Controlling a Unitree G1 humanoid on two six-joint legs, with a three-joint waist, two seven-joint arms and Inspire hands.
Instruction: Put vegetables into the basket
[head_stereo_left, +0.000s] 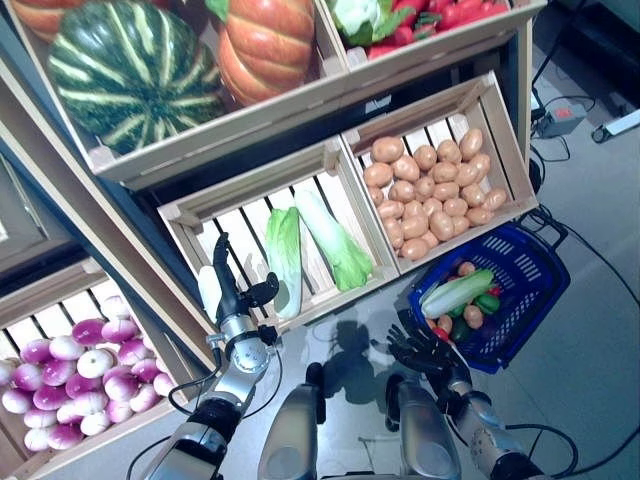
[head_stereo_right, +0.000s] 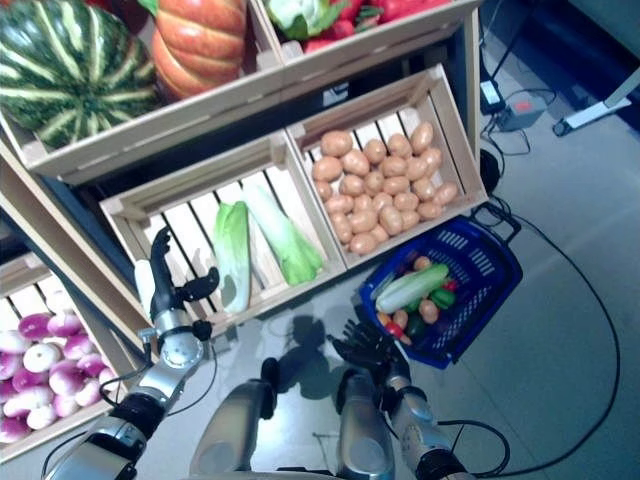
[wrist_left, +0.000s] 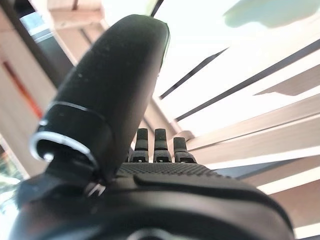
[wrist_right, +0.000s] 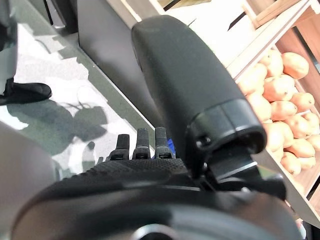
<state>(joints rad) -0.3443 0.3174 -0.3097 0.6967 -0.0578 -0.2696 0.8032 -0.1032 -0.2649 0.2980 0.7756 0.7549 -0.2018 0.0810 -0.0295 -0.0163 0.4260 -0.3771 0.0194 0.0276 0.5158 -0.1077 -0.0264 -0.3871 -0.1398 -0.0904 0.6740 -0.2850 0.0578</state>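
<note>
The blue basket (head_stereo_left: 540, 290) stands on the floor at the right, below the potato crate. In it lie a long pale green cabbage (head_stereo_left: 455, 293), a green pepper (head_stereo_left: 487, 303), brown potatoes and small red vegetables. My left hand (head_stereo_left: 228, 290) is open and empty, raised at the front edge of the slatted crate (head_stereo_left: 250, 225), just left of a pale green cabbage (head_stereo_left: 285, 258) lying in it. Its straight fingers (wrist_left: 155, 142) show in the left wrist view. My right hand (head_stereo_left: 420, 348) is open with fingers spread, low over the floor beside the basket's near left rim.
The wooden stand (head_stereo_left: 130, 165) has sloping crates on several levels straight ahead and to the left. A second long cabbage (head_stereo_left: 335, 240) lies in the same crate. A potato crate (head_stereo_left: 440, 180) sits right above the basket. Grey floor (head_stereo_left: 590, 380) lies to the right.
</note>
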